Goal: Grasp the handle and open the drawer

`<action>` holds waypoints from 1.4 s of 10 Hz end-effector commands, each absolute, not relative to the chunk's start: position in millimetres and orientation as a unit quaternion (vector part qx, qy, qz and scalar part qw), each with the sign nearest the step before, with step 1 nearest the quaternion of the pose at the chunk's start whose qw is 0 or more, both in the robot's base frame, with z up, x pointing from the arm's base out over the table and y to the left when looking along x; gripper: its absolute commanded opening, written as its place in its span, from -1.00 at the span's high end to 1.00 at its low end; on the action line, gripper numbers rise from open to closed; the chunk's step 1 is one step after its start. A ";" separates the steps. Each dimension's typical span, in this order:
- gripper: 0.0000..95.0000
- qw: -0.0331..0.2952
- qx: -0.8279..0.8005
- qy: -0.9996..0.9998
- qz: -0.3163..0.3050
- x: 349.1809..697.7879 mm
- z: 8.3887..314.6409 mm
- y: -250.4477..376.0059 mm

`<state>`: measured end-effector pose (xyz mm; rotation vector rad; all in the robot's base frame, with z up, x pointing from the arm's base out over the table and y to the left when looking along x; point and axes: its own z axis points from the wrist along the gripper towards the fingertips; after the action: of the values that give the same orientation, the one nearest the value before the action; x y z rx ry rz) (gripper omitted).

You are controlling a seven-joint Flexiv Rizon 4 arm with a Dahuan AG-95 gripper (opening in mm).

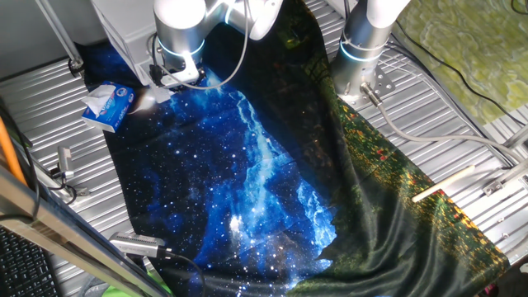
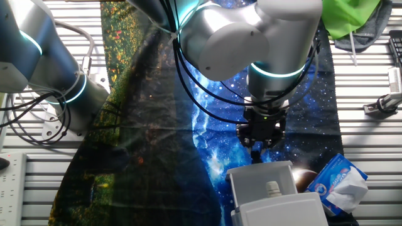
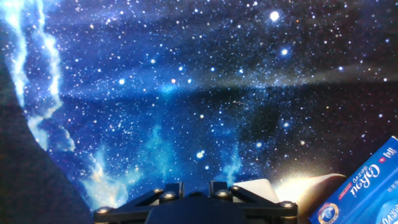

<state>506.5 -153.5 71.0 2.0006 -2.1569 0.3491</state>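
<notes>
The pale grey drawer unit (image 2: 276,210) stands at the near edge of the other fixed view. Its drawer (image 2: 237,181) is pulled out, with a small pale object inside. In one fixed view the unit (image 1: 124,29) is at the top left, mostly behind my arm. My gripper (image 2: 256,150) points down at the drawer's front edge, its fingers close together there. The handle is hidden by them. My gripper also shows in one fixed view (image 1: 158,91). The hand view shows the gripper's linkages (image 3: 196,202) and a pale edge (image 3: 264,186).
A blue-and-white carton (image 2: 339,182) lies right beside the drawer, also seen in one fixed view (image 1: 107,106) and the hand view (image 3: 367,193). A starry blue cloth (image 1: 231,165) covers the table. A second arm (image 1: 363,41) stands at the cloth's edge.
</notes>
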 end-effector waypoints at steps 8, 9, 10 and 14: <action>0.60 0.098 0.670 -0.727 0.117 511.6 86.5 -151.3; 0.60 0.101 0.668 -0.728 0.118 513.0 90.9 -150.5; 1.00 0.101 0.663 -0.732 0.119 513.5 93.3 -150.3; 1.00 0.109 0.623 -0.766 0.114 514.0 111.0 -150.4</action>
<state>516.1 -149.2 108.9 1.8501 -2.2328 0.3240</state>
